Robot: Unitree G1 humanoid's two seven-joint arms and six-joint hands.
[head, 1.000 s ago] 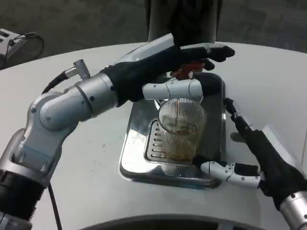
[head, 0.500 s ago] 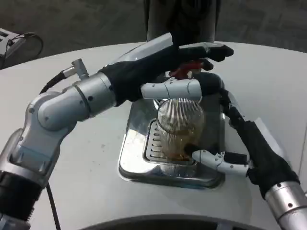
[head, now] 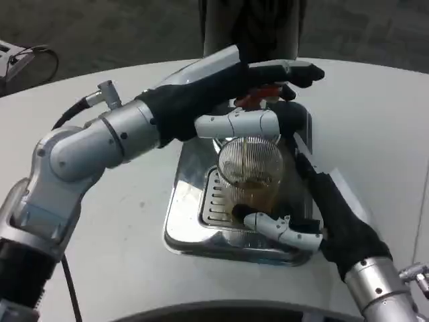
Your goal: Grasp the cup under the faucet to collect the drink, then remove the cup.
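A clear ribbed cup (head: 251,176) with brown drink in its lower part stands on the grille of the steel drip tray (head: 186,225). A thin stream falls into it from the faucet above. My left hand (head: 231,90) reaches over the cup from the left. Its straight fingers lie on top of the red faucet handle (head: 258,98), and its white thumb sits just above the cup's rim. My right hand (head: 315,211) has come in from the right. Its thumb curls across the cup's lower front and its dark fingers lie along the cup's right side.
The dispenser's dark column (head: 251,27) rises behind the tray at the table's far edge. White tabletop (head: 120,221) spreads to the left and right of the tray. A cable (head: 40,57) lies on the floor at far left.
My right hand has slid left and forward from the tray's right edge until its thumb and fingers enclose the cup. The left hand has stayed on the faucet handle.
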